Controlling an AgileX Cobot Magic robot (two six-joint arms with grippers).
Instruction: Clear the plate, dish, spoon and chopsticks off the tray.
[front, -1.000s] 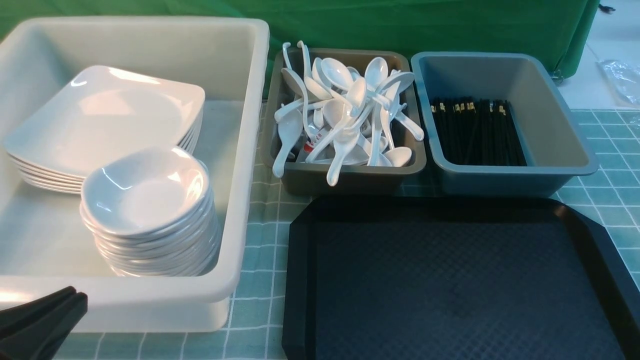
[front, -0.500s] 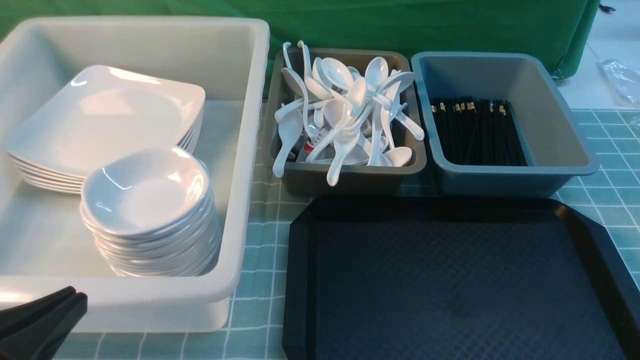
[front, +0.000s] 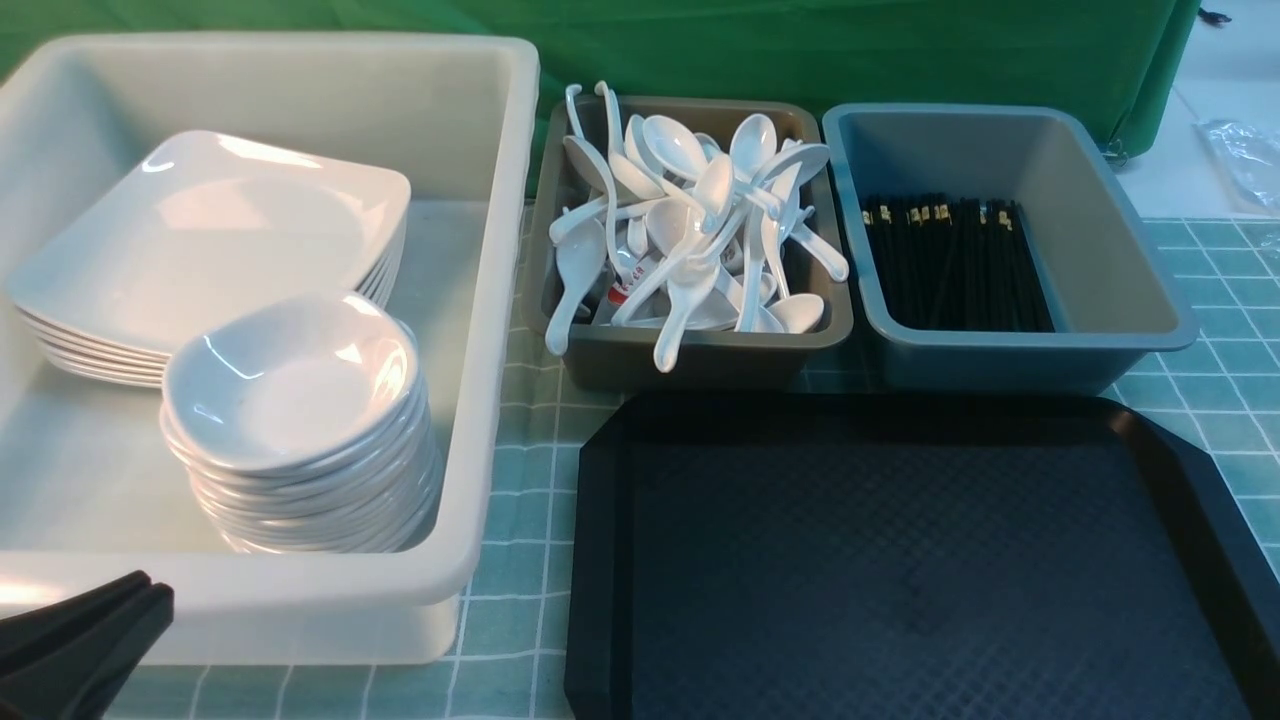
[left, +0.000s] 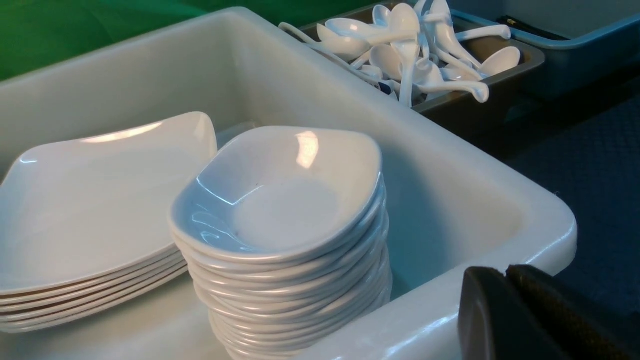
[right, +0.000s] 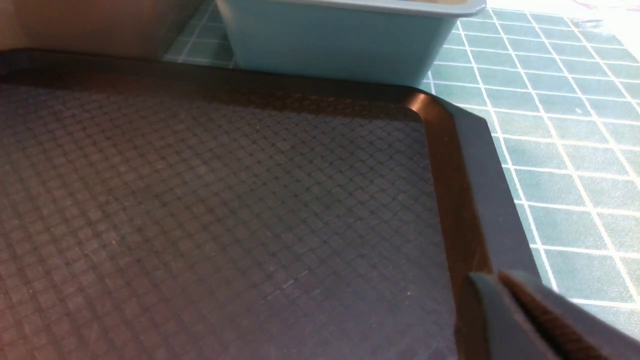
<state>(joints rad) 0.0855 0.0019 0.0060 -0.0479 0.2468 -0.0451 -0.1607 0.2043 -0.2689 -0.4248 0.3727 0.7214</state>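
Tray (front: 920, 560): one, beside two smaller tubs (front: 700, 362) (front: 1030, 362).

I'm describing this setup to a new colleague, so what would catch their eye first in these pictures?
Probably the jumble of glossy white spoons, some poking over the rim of the brown tub at the back. Next, the big white bin on the left, with square plates stacked behind a leaning pile of small dishes. Then the wide black tray at the front right, with nothing lying on the part in view.
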